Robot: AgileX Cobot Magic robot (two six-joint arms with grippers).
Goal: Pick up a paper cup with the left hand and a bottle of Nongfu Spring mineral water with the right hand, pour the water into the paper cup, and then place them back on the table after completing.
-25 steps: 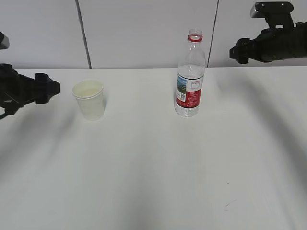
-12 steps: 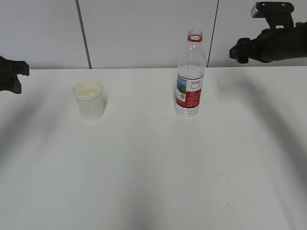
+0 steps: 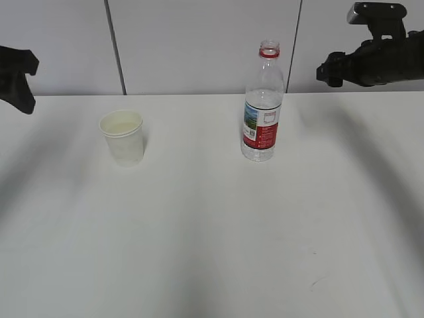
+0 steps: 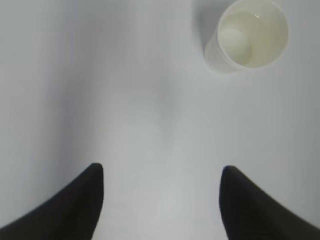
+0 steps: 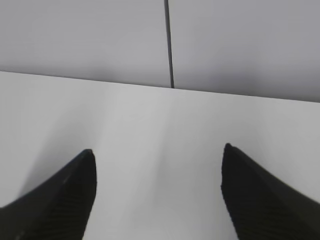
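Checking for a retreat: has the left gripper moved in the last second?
Yes. The left gripper has pulled left and upward, away from the cup, which stays put.

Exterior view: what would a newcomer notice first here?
The uncapped water bottle with its red label stands upright right of centre on the white table. A white paper cup stands apart to its left. Both arms hang back at the edges, the left hand and right hand open and empty.

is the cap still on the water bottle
No, the bottle stands upright on the table with its mouth open, only the red ring around its neck.
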